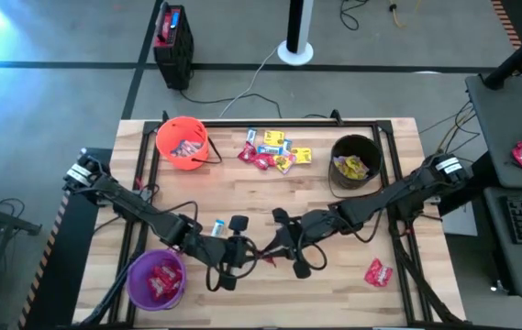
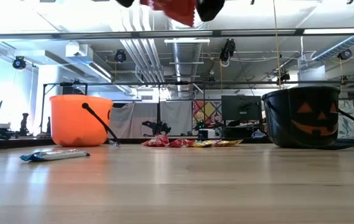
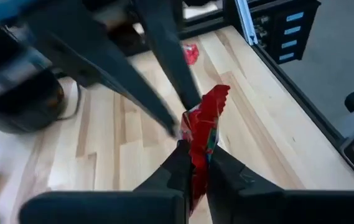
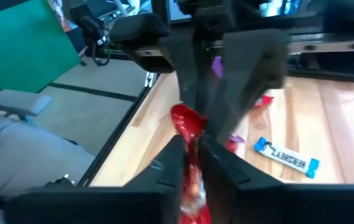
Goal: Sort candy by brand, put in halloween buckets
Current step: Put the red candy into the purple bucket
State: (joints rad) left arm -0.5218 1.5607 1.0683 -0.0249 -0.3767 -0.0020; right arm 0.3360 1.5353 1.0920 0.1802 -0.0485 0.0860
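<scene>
A red candy packet (image 3: 204,127) hangs in the air over the near middle of the table, between my two grippers. My left gripper (image 3: 198,158) is shut on one end of it, and my right gripper (image 4: 192,152) is shut on the other from the opposite side. In the high view the packet (image 1: 267,260) is a small red spot between the two hands. The low view shows it high above the tabletop (image 2: 173,9). The orange bucket (image 1: 183,142), black bucket (image 1: 354,163) and purple bucket (image 1: 157,278) stand on the table; each has candy in it. My left gripper pinches the packet's lower part (image 3: 196,177) between its two fingers, coming nearly level from the table's left. The packet stands up beyond the fingers, clear of the table. My right gripper pinches the packet's other end (image 4: 186,124) between its two fingers, coming nearly level from the table's right. The packet is clear of the table.
A pile of red, yellow and blue-and-white candy (image 1: 274,151) lies at the far middle between the orange and black buckets. One blue-and-white candy (image 1: 219,225) lies by my left arm. A red candy (image 1: 378,272) lies near the front right corner.
</scene>
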